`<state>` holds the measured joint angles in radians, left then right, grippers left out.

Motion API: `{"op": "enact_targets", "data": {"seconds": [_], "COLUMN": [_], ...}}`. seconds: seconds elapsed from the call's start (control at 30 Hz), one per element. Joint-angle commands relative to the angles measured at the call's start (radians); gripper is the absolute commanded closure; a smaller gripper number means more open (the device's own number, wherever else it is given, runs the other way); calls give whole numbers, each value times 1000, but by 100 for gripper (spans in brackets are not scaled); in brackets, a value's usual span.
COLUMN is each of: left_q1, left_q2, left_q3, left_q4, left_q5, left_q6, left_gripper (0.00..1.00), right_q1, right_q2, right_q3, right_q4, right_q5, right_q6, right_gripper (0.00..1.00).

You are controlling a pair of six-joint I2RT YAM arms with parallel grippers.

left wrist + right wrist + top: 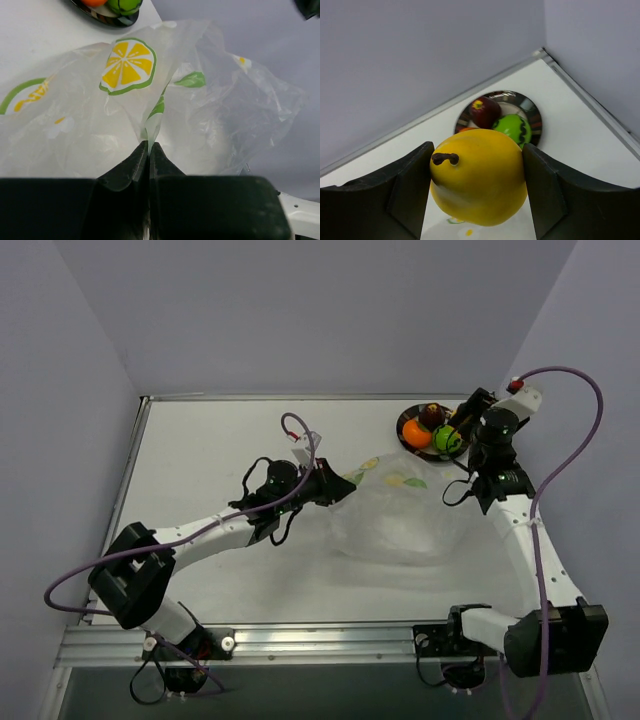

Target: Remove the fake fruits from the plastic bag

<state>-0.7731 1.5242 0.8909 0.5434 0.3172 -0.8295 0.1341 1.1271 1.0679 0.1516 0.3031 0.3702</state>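
Clamping the yellow fake fruit (pixel 485 192) across its belly, the right gripper (pixel 476 165) hangs near the plate (pixel 534 116); that glossy shell looks light, hard, slippery. The left gripper (pixel 149 146) pinches the limp plastic bag (pixel 220 125) mid-table, jaws clenched on its film.

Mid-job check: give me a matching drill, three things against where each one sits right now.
Things:
1. yellow pear
2. plastic bag
3. green fruit

States:
A. lying on the plate
B. pinched by the left end effector
C. clamped in the right end effector

Pairs: 1-C, 2-B, 3-A.
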Motion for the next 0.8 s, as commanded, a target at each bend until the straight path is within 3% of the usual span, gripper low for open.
{"op": "enact_targets", "data": {"seconds": [0.0, 0.17, 0.37, 0.77], "left_q1": [24, 32, 31, 32], "left_q2": [-50, -42, -38, -38], "left_q3": [-12, -36, -24, -3], "left_q4": [-23, -22, -60, -97], "left_q5": [-4, -10, -38, -33], "left_q6": [24, 10, 41, 99], "left_gripper": [98, 98, 98, 98], "right_q1": [-103, -174, -218, -205], "right_q2": [74, 195, 414, 686], "right_q3": [-58, -147, -129, -66], "right_q4": [100, 296, 422, 555], "right_q5": [-74, -180, -330, -328], "right_q6": [41, 59, 82, 116], "right_gripper": [62, 62, 61, 60]}}
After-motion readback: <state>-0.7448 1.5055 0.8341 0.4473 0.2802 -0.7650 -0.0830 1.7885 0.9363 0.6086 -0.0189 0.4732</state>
